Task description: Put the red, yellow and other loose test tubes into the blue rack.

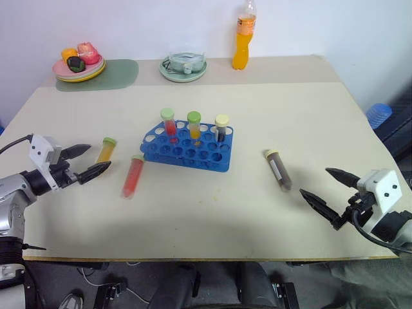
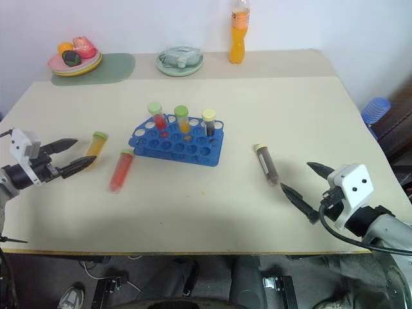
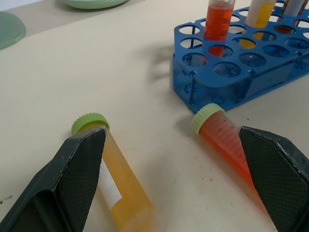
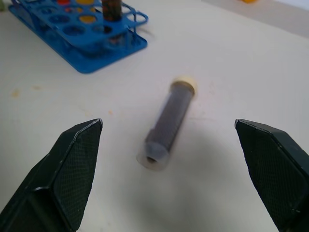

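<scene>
The blue rack [image 1: 187,148] stands mid-table with three capped tubes upright in its back row. Three loose test tubes lie on the table: a yellow one [image 1: 107,149] and a red one [image 1: 133,176] to the rack's left, both green-capped, and a dark brown one [image 1: 279,170] with a cream cap to its right. My left gripper [image 1: 85,161] is open just left of the yellow tube, which lies by one of its fingers [image 3: 72,179], the red tube [image 3: 227,142] by the other. My right gripper [image 1: 327,189] is open, a little right of and nearer than the brown tube [image 4: 169,121].
Along the far edge stand a tall orange drink bottle [image 1: 243,35], a pale green round dish [image 1: 183,66] and a plate of toy food [image 1: 78,62] on a green mat. A blue object [image 1: 378,114] sits off the table's right side.
</scene>
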Robot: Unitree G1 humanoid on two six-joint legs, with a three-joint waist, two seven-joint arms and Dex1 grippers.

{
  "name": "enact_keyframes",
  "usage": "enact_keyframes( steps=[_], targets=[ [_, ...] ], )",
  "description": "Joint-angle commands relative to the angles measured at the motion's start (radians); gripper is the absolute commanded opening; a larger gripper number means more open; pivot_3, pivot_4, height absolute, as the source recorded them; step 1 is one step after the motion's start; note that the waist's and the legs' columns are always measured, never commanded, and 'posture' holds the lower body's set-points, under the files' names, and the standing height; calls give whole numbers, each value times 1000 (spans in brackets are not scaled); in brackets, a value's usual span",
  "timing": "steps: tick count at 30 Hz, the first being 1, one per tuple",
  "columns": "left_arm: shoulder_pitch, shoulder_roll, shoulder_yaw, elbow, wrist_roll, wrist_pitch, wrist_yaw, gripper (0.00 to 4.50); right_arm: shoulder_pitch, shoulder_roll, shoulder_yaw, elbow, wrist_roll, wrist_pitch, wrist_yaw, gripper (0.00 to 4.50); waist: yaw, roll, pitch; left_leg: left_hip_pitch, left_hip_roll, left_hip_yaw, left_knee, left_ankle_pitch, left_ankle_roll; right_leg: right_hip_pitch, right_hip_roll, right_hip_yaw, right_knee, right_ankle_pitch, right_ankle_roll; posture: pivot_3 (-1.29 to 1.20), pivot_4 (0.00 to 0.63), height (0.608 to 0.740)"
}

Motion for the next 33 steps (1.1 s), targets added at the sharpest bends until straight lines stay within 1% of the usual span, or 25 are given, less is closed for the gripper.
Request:
enact_keyframes(
  steps=[1, 6, 11, 12, 16, 21, 24, 28, 33],
  targets=[
    [8, 24, 28, -25, -7, -5, -23, 4488, -4, -16, -39, -57, 30, 10, -10, 4500, -1, 0, 0, 0, 0, 0, 0, 0, 0, 0, 0, 0, 0, 0, 0, 0, 150, 740],
    [13, 8, 31, -54, -29, 15, -39, 4488, -11, -22, -40, -66, 55, 41, -24, 4500, 0, 0, 0, 0, 1, 1, 0, 0, 0, 0, 0, 0, 0, 0, 0, 0, 150, 740],
    [16, -11, 12, -90, -26, 4, -59, 4488, -54, -30, -25, -81, 95, 94, -63, 4500, -1, 0, 0, 1, 1, 1, 0, 0, 0, 0, 0, 1, 0, 0, 0, 0, 150, 740],
    [24, -13, 7, -98, -23, -5, -72, 4488, -66, -31, -19, -85, 105, 112, -76, 4500, -1, 0, 0, 1, 1, 1, 0, 0, 0, 0, 0, 1, 0, 0, 0, 0, 150, 740],
    [21, -51, -8, -143, -42, -37, -126, 4488, -160, -61, 63, -118, 33, 201, -206, 4500, -1, 0, 0, 1, 1, 2, -1, -1, 0, 0, 0, 1, 0, 0, 0, 0, 150, 740],
    [-7, -91, -53, -216, -47, -40, -161, 4488, -328, -107, 120, -78, 62, 417, -321, 4500, 2, 0, 0, 1, 1, 2, -1, -1, 0, 0, 0, 1, -1, 0, 0, 0, 150, 740],
    [-17, -107, -92, -255, -39, -41, -171, 4488, -446, -129, 161, -18, 76, 560, -359, 4500, 0, 0, 0, 1, 1, 3, -1, -1, 1, 0, 0, 1, -1, 0, 0, 0, 150, 740],
    [-50, -116, -149, -276, -13, -68, -196, 4488, -618, -156, 231, 122, 79, 767, -384, 4500, -1, 0, 0, 1, 1, 3, -1, -1, 1, 0, 0, 1, -2, 0, -1, 0, 150, 740],
    [-91, -142, -214, -318, -12, -52, -207, 4488, -802, -156, 316, 266, 69, 941, -379, 4500, -2, 0, 0, -1, 2, 3, -1, -1, 1, -1, 0, 1, -4, 1, -1, 0, 150, 740]
  ],
)
